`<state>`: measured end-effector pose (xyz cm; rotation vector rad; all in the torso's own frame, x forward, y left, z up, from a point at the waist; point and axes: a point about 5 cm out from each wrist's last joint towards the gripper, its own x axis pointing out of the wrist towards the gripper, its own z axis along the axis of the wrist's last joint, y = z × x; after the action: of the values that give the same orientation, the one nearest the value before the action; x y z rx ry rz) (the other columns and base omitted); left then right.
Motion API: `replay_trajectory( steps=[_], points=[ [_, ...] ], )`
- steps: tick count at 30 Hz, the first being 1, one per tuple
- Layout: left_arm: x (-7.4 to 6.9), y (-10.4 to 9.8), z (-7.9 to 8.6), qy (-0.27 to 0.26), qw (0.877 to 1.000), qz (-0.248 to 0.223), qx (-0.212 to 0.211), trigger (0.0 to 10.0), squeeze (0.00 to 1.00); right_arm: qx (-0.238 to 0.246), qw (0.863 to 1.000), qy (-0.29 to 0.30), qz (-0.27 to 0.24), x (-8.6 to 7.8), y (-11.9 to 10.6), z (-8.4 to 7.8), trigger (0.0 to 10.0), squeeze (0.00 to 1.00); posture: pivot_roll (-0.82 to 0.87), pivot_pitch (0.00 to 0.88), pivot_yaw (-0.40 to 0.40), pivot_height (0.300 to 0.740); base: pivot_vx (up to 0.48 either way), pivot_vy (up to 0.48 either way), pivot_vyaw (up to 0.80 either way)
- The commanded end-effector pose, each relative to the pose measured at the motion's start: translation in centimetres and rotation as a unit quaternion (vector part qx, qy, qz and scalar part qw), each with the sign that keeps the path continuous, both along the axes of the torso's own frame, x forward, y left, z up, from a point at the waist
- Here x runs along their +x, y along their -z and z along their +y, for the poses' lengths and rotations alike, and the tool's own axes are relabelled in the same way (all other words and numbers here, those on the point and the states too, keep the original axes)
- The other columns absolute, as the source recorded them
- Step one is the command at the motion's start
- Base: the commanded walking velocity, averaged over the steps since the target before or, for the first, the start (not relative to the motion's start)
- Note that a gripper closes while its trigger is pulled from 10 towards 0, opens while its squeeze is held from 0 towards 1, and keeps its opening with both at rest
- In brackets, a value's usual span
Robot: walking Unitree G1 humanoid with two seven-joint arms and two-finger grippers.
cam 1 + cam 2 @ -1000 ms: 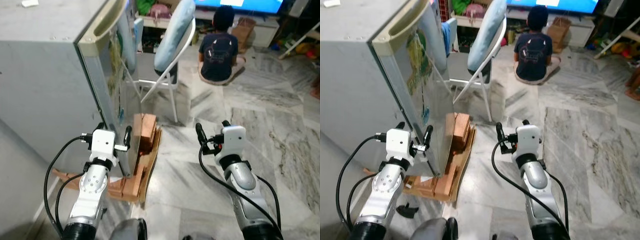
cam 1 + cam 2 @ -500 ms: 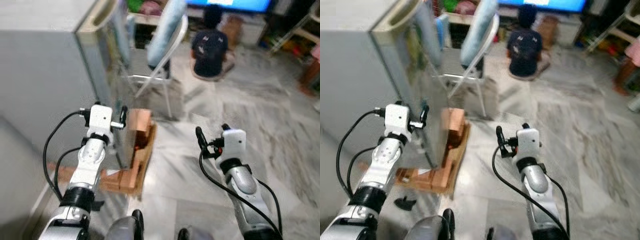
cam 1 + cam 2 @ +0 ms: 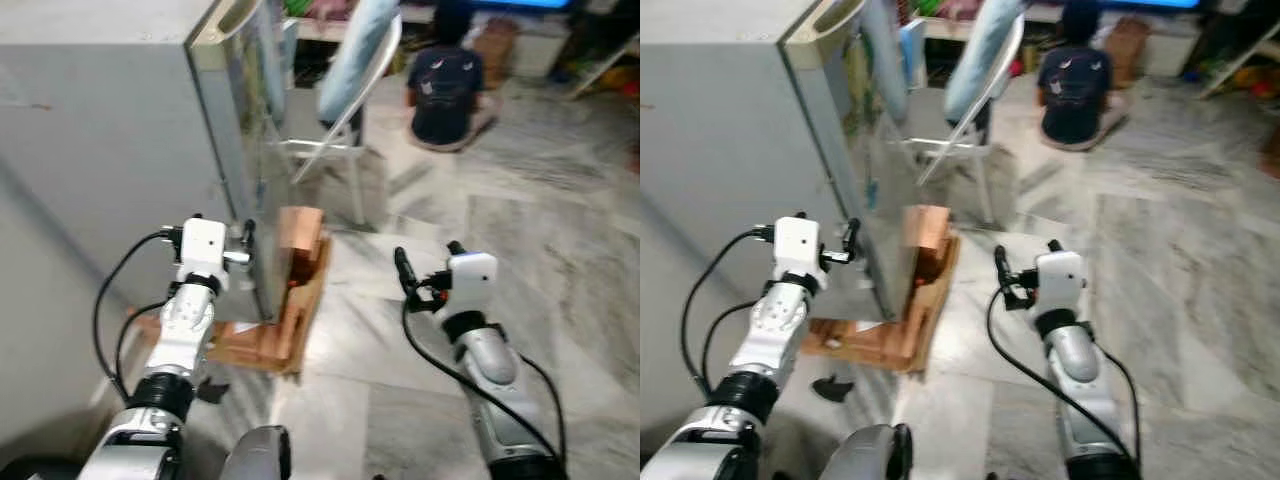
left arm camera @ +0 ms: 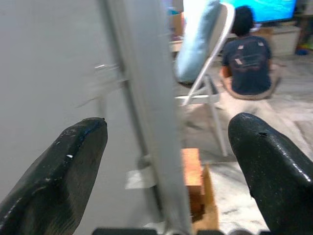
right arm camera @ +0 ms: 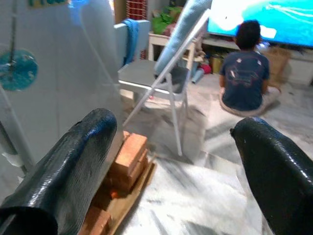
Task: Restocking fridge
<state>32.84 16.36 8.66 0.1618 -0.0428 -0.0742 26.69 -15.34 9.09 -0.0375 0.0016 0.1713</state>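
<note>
A household robot stands at the corner of a grey fridge [image 3: 110, 150], whose door is shut, at the start of a restocking job. Its left claw [image 3: 222, 245] is raised to the fridge's front edge with its fingers spread wide and empty, the door's edge lying between them in the left wrist view. The right claw [image 3: 428, 268] hangs over the marble floor [image 3: 560, 250], likewise wide open and holding nothing. The fridge rests on a wooden pallet [image 3: 285, 335] with bricks [image 3: 300, 232] stacked at its corner; a folding chair [image 3: 345, 95] stands just beyond, and a person [image 3: 445, 85] sits on the floor farther off. To open the door cleanly, the left claw would likely need to close squarely on the door's edge and swing outward, clear of the chair.
</note>
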Motion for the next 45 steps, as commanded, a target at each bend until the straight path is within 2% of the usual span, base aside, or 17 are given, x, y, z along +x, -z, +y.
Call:
replay_trajectory(
  steps=[1, 7, 17, 25, 29, 31, 36, 45],
  points=[
    [-0.2, -0.1, -0.4, 0.012, 1.000, -0.008, -0.001, 10.0, 0.00, -0.001, 1.000, 0.002, -0.003, 0.1, -0.3, -0.4, 10.0, 0.00, 0.08, 0.074, -0.008, 0.740, 0.251, 0.000, 0.00],
    [-0.9, 0.5, -0.4, 0.019, 1.000, -0.007, -0.005, 10.0, 0.00, 0.001, 1.000, -0.001, -0.003, 0.2, -0.2, -0.2, 10.0, 0.00, 0.08, 0.072, -0.009, 0.740, 0.284, 0.000, 0.00],
    [-1.2, 0.6, -0.7, 0.019, 1.000, -0.007, -0.012, 10.0, 0.00, 0.000, 1.000, -0.004, -0.002, 0.3, -0.1, 0.0, 10.0, 0.00, 0.08, 0.072, -0.008, 0.740, 0.311, 0.000, 0.00],
    [-1.4, 0.7, -0.1, -0.012, 1.000, -0.011, -0.011, 10.0, 0.00, -0.003, 1.000, -0.004, -0.001, 0.2, 0.0, -0.1, 10.0, 0.00, 0.08, 0.071, -0.006, 0.740, 0.000, 0.000, 0.00],
    [-1.5, 0.8, 0.8, -0.044, 0.999, -0.006, -0.032, 10.0, 0.00, -0.002, 1.000, -0.007, 0.000, 0.2, 0.0, 0.0, 10.0, 0.00, 0.09, 0.071, -0.006, 0.740, 0.000, 0.000, 0.00],
    [-1.3, 0.7, 1.3, -0.065, 0.997, -0.006, -0.043, 10.0, 0.00, -0.002, 1.000, -0.008, 0.001, 0.2, 0.0, 0.0, 10.0, 0.00, 0.09, 0.071, -0.006, 0.740, 0.000, 0.000, 0.00],
    [-0.7, 0.0, 1.7, -0.072, 0.997, -0.013, -0.039, 10.0, 0.00, -0.002, 1.000, -0.011, 0.001, 0.2, 0.0, 0.1, 10.0, 0.00, 0.09, 0.072, -0.009, 0.740, 0.000, 0.000, 0.00],
    [0.4, -0.8, 1.0, -0.040, 0.998, -0.014, -0.038, 10.0, 0.00, -0.002, 1.000, -0.009, 0.000, 0.3, 0.0, 0.0, 10.0, 0.00, 0.08, 0.076, -0.004, 0.740, 0.000, 0.000, 0.00]
  ],
)
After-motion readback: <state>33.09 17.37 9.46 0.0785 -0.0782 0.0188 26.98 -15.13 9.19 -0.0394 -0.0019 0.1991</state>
